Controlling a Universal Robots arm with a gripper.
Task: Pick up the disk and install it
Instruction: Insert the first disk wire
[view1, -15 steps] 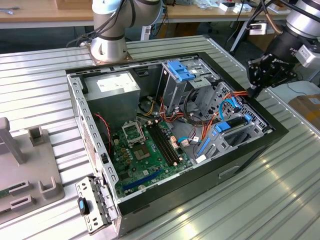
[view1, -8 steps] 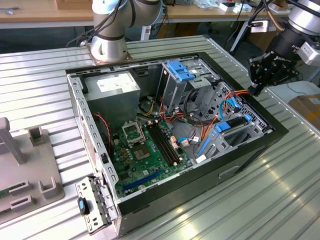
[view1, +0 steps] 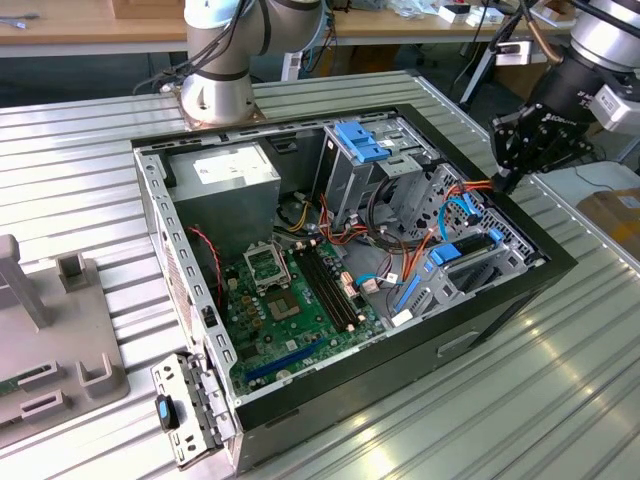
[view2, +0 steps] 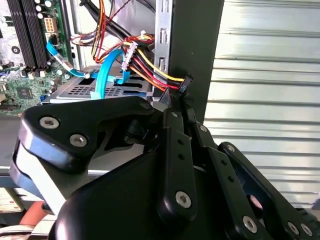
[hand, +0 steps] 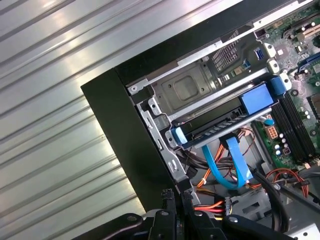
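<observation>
Arm (view1: 215, 60): your UR's got fat silvery-grey joints with pale caps, sitting on a round flanged base (view1: 212, 102).
Wrist (view1: 600, 30): ribbed silver ring on yours.
Gripper (view2: 179, 105): matte black all over, chunky linkage bars.
Screws (view2: 183, 199): shiny silver heads at every pivot.
Fingers (view2: 172, 150): slim black bars dotted with tiny holes.

A robotics lab or test workshop; the worktop (view1: 520, 400) is bare ribbed metal, and a robot arm's base (view1: 213, 95) stands mounted directly on it; a desktop computer case (view1: 470, 320) lies on its side with the panel off, the motherboard (view1: 290, 310) and coloured cables (hand: 235, 165) exposed, set out as a test piece; a grey moulded fixture (view1: 50, 340) sits at the exterior view's left; behind run wooden benches (view1: 80, 25) carrying small gear and loose leads.
</observation>
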